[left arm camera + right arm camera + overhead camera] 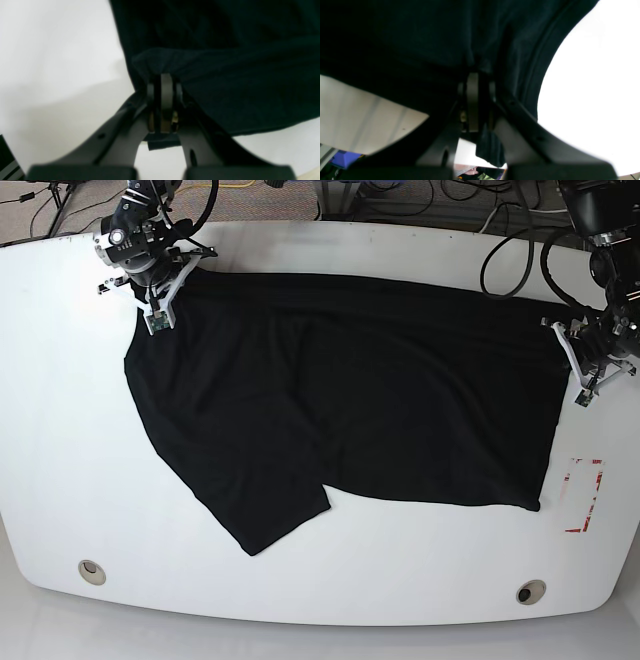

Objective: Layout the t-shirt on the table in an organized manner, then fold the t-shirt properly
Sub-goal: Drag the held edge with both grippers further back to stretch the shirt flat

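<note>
Here, your left gripper [163,82] is clamped tight on a bunched fold of the plain black soft-fabric t-shirt [225,75], its jaws pressed together with cloth gathered over the tips. Your right gripper [476,80] is likewise closed hard on a fold of the same garment, fabric draped above and a scrap hanging below the jaws. From the base view, you hold the shirt [340,390] at its two far ends: the right gripper [165,285] at one upper corner, the left gripper [572,355] at the opposite edge. The shirt lies spread across the large white smooth table [60,430], one sleeve angled toward the near edge. A red tape rectangle [583,495] sits just beside the shirt's corner, and two round metal grommets [91,571] lie near the table's front rim.
</note>
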You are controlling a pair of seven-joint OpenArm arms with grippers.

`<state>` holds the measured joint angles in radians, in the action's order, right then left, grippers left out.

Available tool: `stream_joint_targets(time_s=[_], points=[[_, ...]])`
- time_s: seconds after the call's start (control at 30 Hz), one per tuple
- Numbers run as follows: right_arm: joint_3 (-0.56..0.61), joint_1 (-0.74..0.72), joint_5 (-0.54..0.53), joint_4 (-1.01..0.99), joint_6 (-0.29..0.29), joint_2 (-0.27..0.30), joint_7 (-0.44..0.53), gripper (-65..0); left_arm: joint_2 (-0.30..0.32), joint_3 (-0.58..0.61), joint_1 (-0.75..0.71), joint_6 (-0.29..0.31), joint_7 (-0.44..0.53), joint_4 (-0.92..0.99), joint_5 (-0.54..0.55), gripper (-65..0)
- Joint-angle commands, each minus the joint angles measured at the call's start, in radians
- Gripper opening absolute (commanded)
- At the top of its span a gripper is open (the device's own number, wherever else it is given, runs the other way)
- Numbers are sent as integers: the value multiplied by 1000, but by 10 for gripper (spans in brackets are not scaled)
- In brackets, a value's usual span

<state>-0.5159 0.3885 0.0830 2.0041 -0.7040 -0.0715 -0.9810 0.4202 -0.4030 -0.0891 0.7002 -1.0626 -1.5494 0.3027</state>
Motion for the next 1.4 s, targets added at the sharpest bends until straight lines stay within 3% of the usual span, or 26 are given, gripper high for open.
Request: stream_joint_targets(time_s=[0.0,0.1,0.3,0.4,0.67,0.87,1.37], points=[[-3,-3,10,22,6,8,6,-633,21,-7,27,-2,3,-6,-3,-603],[-3,-4,10,22,6,8,6,-591,21,-7,42,-2,3,-4,-1,-521],[-3,-4,4,22,6,8,7,-355,21,-12,51,-2,3,-18,5,-325],[-3,-6,2,22,6,8,10,-276,22,-15,76,-2,0,-61,5,-290],[-40,-33,-55,25,6,2,46,-315,10,-60,82,-2,-72,-207,6,-297],[-91,-64,-167,13,6,2,47,-317,-59,-60,74,-2,-71,-194,-3,-297],[-157,-39,-173,-65,6,5,53,-319,-54,-63,-51,-2,51,-41,-4,-299]])
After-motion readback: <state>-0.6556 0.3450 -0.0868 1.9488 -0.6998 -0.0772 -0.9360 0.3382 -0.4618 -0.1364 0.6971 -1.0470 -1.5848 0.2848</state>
